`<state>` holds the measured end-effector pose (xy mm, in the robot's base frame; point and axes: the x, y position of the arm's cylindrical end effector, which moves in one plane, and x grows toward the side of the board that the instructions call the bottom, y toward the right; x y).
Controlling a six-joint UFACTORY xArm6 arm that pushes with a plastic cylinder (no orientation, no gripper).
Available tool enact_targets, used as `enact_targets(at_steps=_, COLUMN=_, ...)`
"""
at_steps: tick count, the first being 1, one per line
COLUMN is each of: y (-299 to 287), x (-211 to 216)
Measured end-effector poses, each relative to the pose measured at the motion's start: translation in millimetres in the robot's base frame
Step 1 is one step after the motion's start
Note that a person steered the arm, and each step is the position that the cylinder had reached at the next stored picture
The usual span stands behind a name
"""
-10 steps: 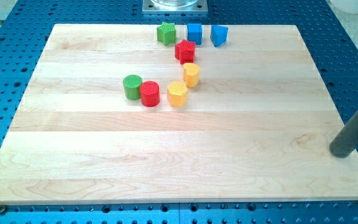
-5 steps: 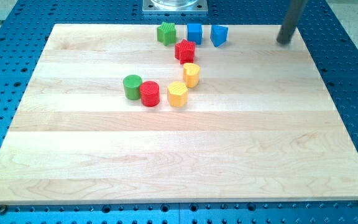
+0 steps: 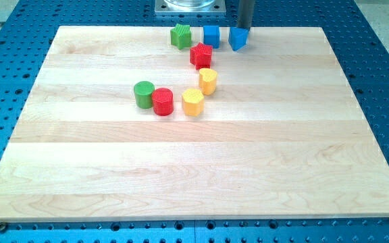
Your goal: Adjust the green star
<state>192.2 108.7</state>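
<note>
The green star [image 3: 180, 36] lies near the board's top edge, left of a blue cube [image 3: 211, 36]. My tip [image 3: 244, 28] is at the view's top, just behind a second blue block [image 3: 238, 38], well right of the green star. The rod comes down from the top edge of the view.
A red star [image 3: 200, 55] sits below the blue cube. Below it are a yellow block [image 3: 208, 80], a yellow hexagon [image 3: 192, 102], a red cylinder [image 3: 162, 101] and a green cylinder [image 3: 144, 94]. A metal mount [image 3: 190, 7] stands at the top edge of the wooden board [image 3: 194, 169].
The rod moved from the board's right edge up to the top right, then left to just behind the right blue block. No block has moved.
</note>
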Motion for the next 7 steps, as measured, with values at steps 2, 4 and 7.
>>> enact_targets(at_steps=2, y=-60.6, x=-0.1)
enact_targets(at_steps=4, y=-121.0, x=6.4)
enact_targets(at_steps=7, y=-146.5, x=25.3)
